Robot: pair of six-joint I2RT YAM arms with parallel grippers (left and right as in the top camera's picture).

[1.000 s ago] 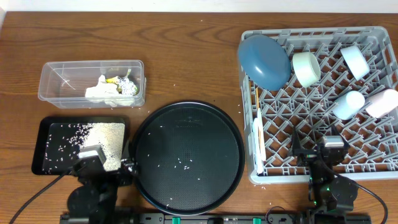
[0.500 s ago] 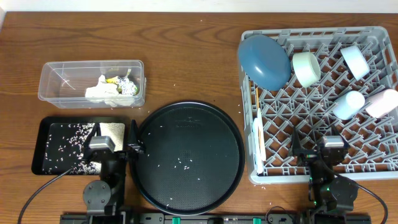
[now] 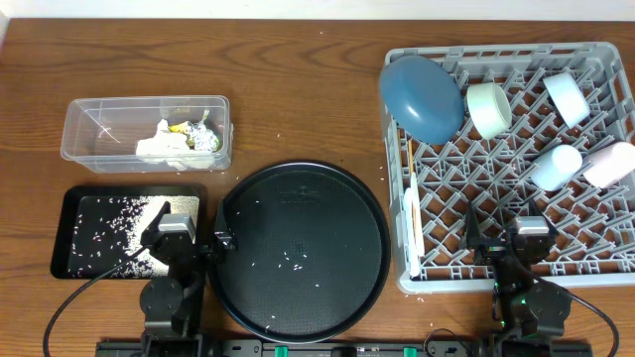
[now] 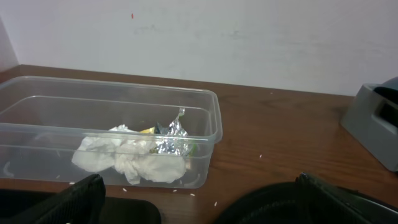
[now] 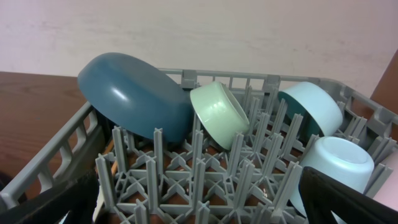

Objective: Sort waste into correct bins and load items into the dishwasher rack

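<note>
The clear tub (image 3: 147, 132) holds tissue (image 3: 164, 146), a yellow-green wrapper (image 3: 181, 127) and foil (image 3: 203, 139); the left wrist view shows the tissue (image 4: 134, 162) and foil (image 4: 171, 140) too. Rice (image 3: 109, 223) covers the shallow black tray (image 3: 69, 233). The grey rack (image 3: 466, 198) carries a dark-blue bowl (image 3: 422, 96), teal bowl (image 3: 488, 107), light blue bowl (image 3: 566, 96), white cup (image 3: 556, 166), pink cup (image 3: 610, 164), chopsticks (image 3: 409, 159) and white utensils (image 3: 412, 233). My left gripper (image 3: 189, 236) (image 4: 205, 208) is open and empty over the right part of the black tray. My right gripper (image 3: 501, 241) (image 5: 199, 205) is open over the rack's near edge.
A large round black tray (image 3: 298, 198) with a few rice grains (image 3: 293, 261) lies at the front centre. Stray grains dot the wooden table (image 3: 298, 109) around the tub. The right wrist view shows the dark-blue bowl leaning on the pegs.
My left arm has moved forward and slightly right, still over the right part of the black tray. The right arm has not moved.
</note>
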